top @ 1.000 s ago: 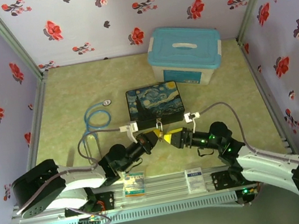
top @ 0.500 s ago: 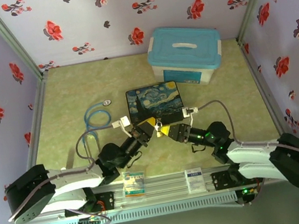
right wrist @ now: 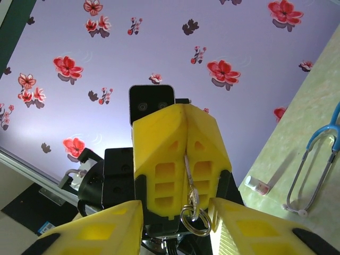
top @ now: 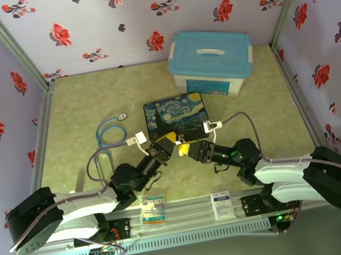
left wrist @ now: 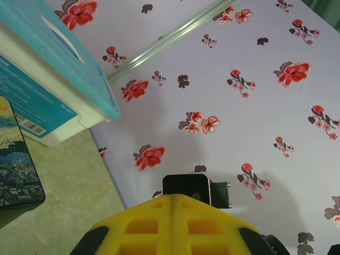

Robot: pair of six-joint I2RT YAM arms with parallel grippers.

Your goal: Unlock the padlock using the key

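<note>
1. My left claw (left wrist: 172,204) is closed tight, its two yellow fingers pressed together along one seam. Pinched in that seam is the key (right wrist: 189,183), a thin silvery strip seen edge-on, with a small wire ring (right wrist: 194,219) hanging from its lower end.
2. My right claw (top: 184,148) faces the left one tip to tip. Its fingers (right wrist: 106,231) stand partly apart, and the ring hangs in the gap between them, very close to one finger. I cannot tell whether it touches. The right claw grips nothing.
3. Both claws tilt upward, so each wrist camera looks past the other claw to the flowered wall (top: 107,20).
4. From above, the two tips meet at the near edge of the flat box (top: 175,113) with the starry night picture on its lid. The box lies closed on the green table (top: 77,117), so what it holds is hidden.
5. Beyond that box, nearer the back wall and a little to the right, stands a white tub (top: 212,60). Its blue lid is on and its handle lies flat, so its contents are hidden too.
6. To the left of the starry box lies a stethoscope (top: 111,133), its blue tubing coiled and its round metal head toward the back.
7. Two small printed cards (top: 153,209) sit on the rail between my arm bases.
</note>
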